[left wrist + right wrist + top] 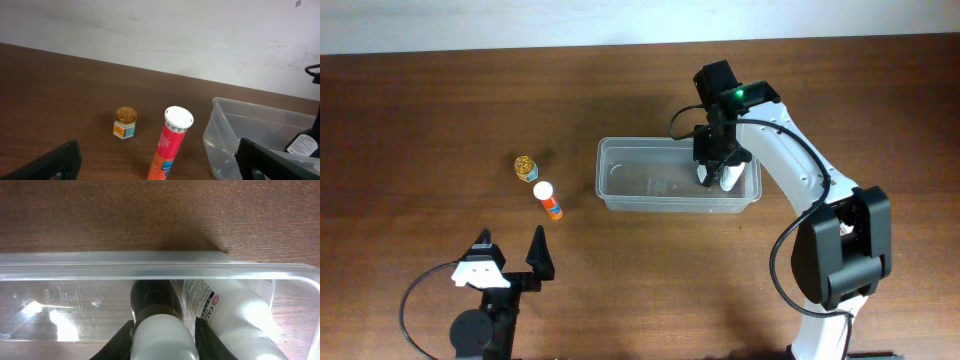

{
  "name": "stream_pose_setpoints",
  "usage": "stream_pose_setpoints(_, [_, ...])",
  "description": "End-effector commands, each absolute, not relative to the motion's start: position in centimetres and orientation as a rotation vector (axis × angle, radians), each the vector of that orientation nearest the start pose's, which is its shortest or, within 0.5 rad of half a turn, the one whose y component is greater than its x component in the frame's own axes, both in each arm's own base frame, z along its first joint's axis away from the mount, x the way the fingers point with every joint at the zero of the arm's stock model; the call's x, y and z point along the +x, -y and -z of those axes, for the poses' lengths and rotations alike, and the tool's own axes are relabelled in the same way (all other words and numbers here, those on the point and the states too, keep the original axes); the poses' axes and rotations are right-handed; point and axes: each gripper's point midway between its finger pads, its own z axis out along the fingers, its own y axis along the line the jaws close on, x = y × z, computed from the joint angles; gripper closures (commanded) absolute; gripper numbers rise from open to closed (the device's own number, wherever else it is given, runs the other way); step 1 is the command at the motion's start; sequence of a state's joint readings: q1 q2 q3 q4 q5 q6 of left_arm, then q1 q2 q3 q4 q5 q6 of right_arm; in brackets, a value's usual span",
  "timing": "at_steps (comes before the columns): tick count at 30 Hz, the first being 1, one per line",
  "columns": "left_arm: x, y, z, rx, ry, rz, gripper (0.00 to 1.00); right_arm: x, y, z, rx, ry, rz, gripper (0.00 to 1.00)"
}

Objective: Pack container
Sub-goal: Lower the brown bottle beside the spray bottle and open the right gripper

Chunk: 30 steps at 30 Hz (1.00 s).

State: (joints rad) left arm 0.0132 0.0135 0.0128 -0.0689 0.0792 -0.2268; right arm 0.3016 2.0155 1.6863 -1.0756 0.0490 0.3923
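Observation:
The clear plastic container [630,182] sits at the table's middle; it also shows in the left wrist view [225,130] and the right wrist view [60,265]. My right gripper [713,172] reaches into its right end, shut on a dark bottle with a white cap [160,325]. A white bottle [235,315] lies beside it inside the container. An orange tube with a white cap [548,198] [170,142] and a small gold-lidded jar [526,166] [125,122] lie on the table left of the container. My left gripper [510,252] is open and empty, near the front edge.
The brown wooden table [420,120] ends at a white wall at the back [150,30]. The right arm's cable [785,250] loops down beside its base at the right.

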Motion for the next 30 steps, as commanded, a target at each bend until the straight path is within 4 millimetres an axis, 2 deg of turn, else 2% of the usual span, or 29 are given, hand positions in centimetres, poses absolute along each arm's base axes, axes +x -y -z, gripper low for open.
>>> stream_pose_setpoints(1, [24.6, 1.1, -15.9, -0.119, -1.639, 0.222, 0.0, 41.4, -11.6, -9.2, 0.154, -2.942, -0.002, 0.7])
stream_pose_setpoints(8, [24.6, 1.1, -15.9, -0.119, -1.639, 0.222, 0.01, 41.5, -11.0, -9.2, 0.158, -2.934, 0.052, 0.74])
stream_pose_setpoints(22, [24.6, 1.1, -15.9, -0.119, -1.639, 0.222, 0.01, 41.5, -10.9, -9.3, 0.158, -2.929, 0.06, 0.73])
stream_pose_setpoints(30, [24.6, 1.1, -15.9, -0.119, -1.639, 0.222, 0.01, 42.1, -11.5, -11.0, 0.14, -2.914, 0.014, 0.69])
